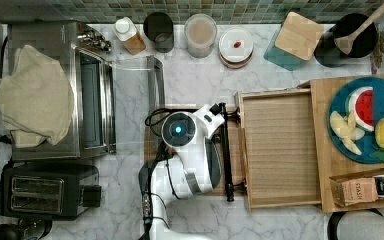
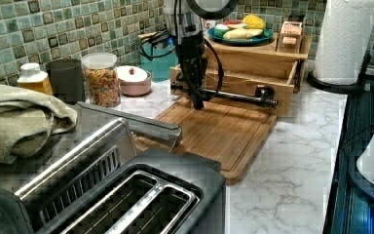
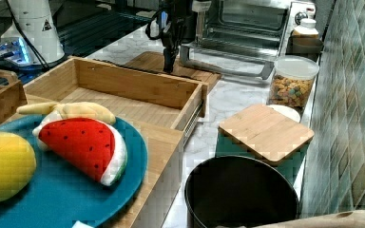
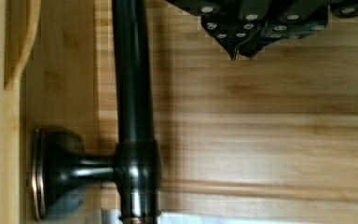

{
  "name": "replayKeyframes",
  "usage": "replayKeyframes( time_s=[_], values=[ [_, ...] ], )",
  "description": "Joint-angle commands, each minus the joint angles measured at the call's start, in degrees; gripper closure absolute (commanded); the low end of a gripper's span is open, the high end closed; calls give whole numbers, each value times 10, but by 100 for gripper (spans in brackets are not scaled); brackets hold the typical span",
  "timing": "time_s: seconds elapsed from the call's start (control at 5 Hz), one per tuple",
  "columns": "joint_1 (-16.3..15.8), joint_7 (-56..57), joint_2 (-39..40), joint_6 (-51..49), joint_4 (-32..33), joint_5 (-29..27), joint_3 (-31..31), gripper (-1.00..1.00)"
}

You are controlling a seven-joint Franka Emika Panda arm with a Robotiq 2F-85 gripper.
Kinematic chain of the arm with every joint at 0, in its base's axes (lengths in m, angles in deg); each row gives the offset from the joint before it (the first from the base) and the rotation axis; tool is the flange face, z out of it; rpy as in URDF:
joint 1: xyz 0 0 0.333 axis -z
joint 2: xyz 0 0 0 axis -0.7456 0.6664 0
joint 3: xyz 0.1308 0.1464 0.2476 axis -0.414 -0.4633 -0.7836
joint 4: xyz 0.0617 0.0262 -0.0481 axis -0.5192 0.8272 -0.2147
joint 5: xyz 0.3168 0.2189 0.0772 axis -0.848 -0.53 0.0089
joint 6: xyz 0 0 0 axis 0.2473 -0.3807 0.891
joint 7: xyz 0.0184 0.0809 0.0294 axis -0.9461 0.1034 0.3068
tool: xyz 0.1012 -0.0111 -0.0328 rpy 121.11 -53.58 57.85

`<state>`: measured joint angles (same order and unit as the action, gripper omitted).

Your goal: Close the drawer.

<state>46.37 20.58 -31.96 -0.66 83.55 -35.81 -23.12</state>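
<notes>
Here the gripper point(image 2: 197, 105) hangs with its fingers pinched together and nothing between them, just beside the black handle bar point(image 2: 224, 95) on the side away from the drawer point(image 1: 281, 148). In the top view the drawer stands pulled wide open at three o'clock of the arm, over the cutting board point(image 2: 214, 134). Judging by this, the approach is almost done; next comes a shift along the bar toward its middle, then a steady push on it toward three o'clock

A kitchen: marble counter point(image 1: 200, 75), green tiled backsplash point(image 2: 53, 29), toaster point(image 1: 45, 192), toaster oven point(image 1: 80, 90).
</notes>
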Motion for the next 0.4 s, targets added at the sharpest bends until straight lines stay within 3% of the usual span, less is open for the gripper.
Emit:
replayKeyframes(
  time_s=[0.2, 0.4],
  values=[
    [20, 99, -14, 8, 18, 4, 99, 100],
    [62, 141, -26, 35, 26, 30, 110, 100]
  ],
)
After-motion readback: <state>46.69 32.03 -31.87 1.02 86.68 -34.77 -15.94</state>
